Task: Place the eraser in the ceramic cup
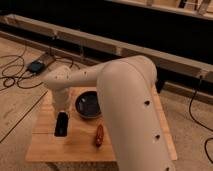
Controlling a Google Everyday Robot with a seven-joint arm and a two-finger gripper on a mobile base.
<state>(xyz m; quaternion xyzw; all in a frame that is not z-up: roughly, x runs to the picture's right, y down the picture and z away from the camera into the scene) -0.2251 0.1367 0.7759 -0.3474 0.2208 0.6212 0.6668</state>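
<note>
**A:** What sat nearest the camera?

**B:** The arm (131,115), thick and pale, covering the right side of the wooden counter (50,147).

**A:** And on the counter itself?

**B:** A reddish-brown object (99,135) lay near the front, at about 5 o'clock from the bowl (89,104). The eraser (61,126), flat and black, was at about 8 o'clock from the bowl, close to it but apart.

**A:** Where was the tool?

**B:** The tool (61,112) pointed down at the eraser's 12 o'clock end, right at it. I could not tell whether it was apart, together or clamped on anything.

**A:** Farther back?

**B:** At 10 o'clock from the counter, a small dark box (36,66) lay on the floor with cables (12,75) beside it. Beyond that a long pale beam (100,42) ran across in front of a dark wall.
</note>
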